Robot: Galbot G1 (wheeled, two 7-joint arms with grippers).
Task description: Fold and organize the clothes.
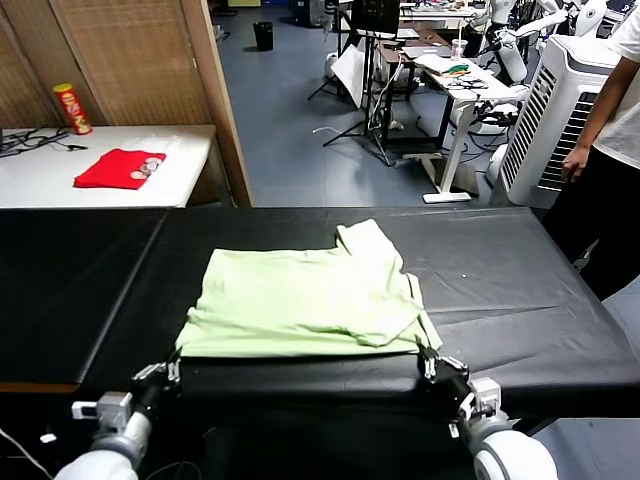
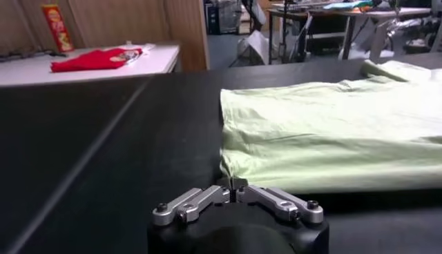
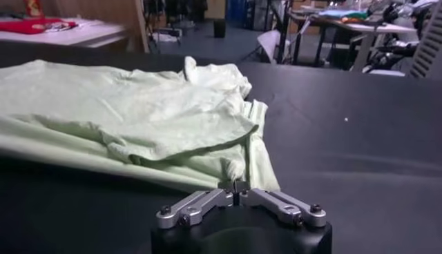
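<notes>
Left pincer [image 1: 172, 372] is seen clamped shut on the near left corner of the shirt [image 1: 310, 300]; the closed fingertips [image 2: 233, 188] are pressed onto the hem in the left wrist view. Right pincer [image 1: 430, 362] is likewise closed on the near right corner, cloth pinched between its tips in the right wrist view. Shirt, pale green, is laid partly folded on the black table [image 1: 520, 290], near edge along the table's front, one sleeve doubled over at the right. No print or label can be read on it. On a white side table [image 1: 40, 180] behind, a red garment [image 1: 118, 168] and a red-and-yellow canister [image 1: 72, 108] are noted; its lettering cannot be read.
</notes>
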